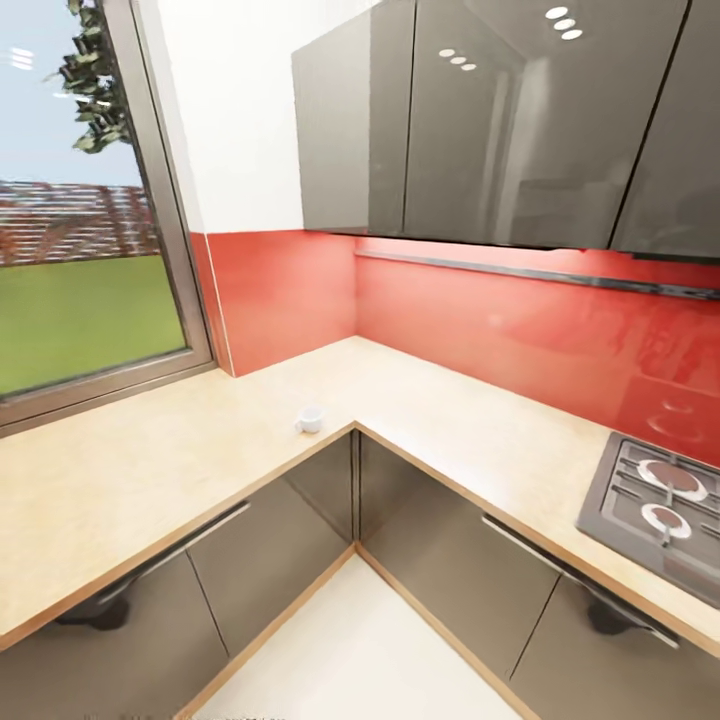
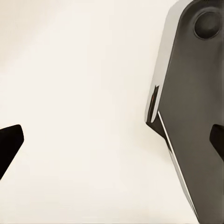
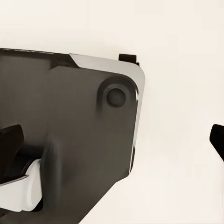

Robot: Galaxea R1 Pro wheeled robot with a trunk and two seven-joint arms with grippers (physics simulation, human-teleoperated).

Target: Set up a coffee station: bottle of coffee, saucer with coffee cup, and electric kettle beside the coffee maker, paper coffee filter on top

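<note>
- Left wrist view: black, wedge-shaped fingertips (image 2: 9, 144) at both picture edges; a dark grey, flat-panelled robot body part (image 2: 191, 116) with a bright silvery edge and a round recessed boss.
- Right wrist view: a matching dark grey panel (image 3: 70, 135) with a silver rim, a round boss and a white cylindrical piece (image 3: 30, 189); black fingertip (image 3: 218, 140).

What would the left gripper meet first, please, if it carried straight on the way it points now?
Probably the pale cream floor: nothing lies between the left gripper's open black fingertips. The dark grey robot body panel sits off to one side; depth is unclear.
</note>
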